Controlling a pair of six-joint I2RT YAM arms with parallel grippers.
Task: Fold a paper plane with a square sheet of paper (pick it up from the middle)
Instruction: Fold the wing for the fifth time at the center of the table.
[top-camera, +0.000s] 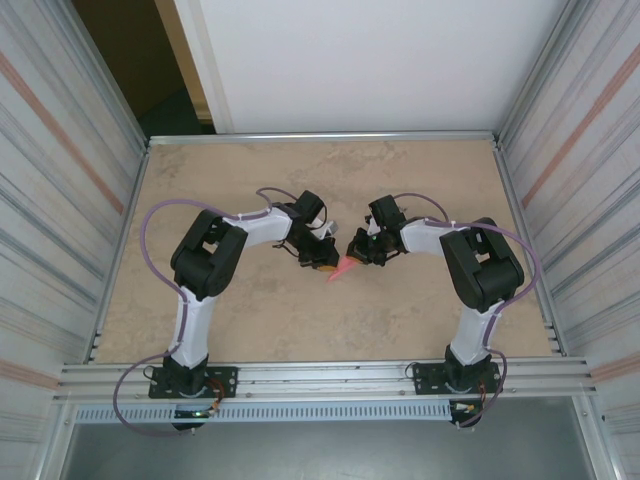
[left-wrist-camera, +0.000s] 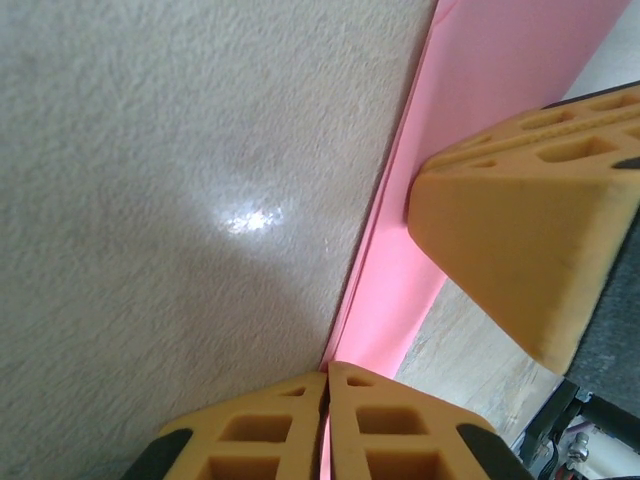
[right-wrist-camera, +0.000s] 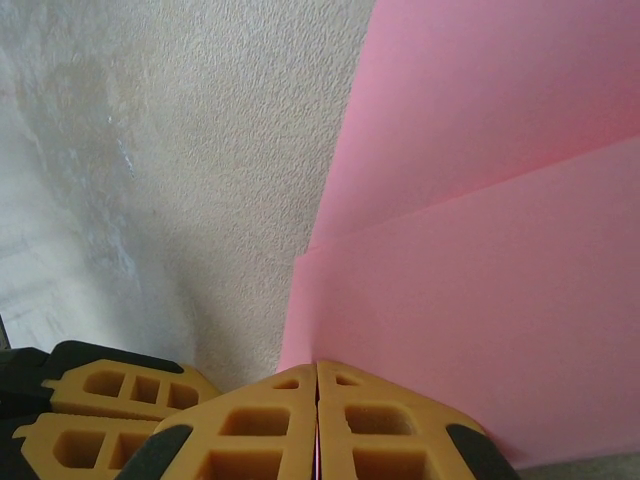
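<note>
**Mid-desk, two arms pinch a partly folded pink sheet**

Near the middle of the desk (top-camera: 250, 170), well away from every edge, both robot arms reach inward until their tips almost meet. Between them sits the pink paper (top-camera: 342, 270), with one pointed corner aimed toward the near edge. The views do not show whether that corner touches the desk.

The left arm's fingers (left-wrist-camera: 250, 430) are clenched together on a thin edge of the paper. The right arm's fingers (right-wrist-camera: 380, 440) are clenched on it too, where one layer overlaps another along a slanted fold line. The two arms' fingers are just beside each other.

Judged from this position, several things could go wrong:
- **Tearing:** the paper is thin and gripped at two close points, so any pull apart or twist between the arms could tear it.
- **Bad crease:** the same pull or twist could drag the crease off line.
- **Collision:** the fingers are crowded, so a small sideways move could knock them together.
- **Fold opening:** if one side lets go early, the overlapped layer may spring open or the sheet may sag from the other grip.
</note>
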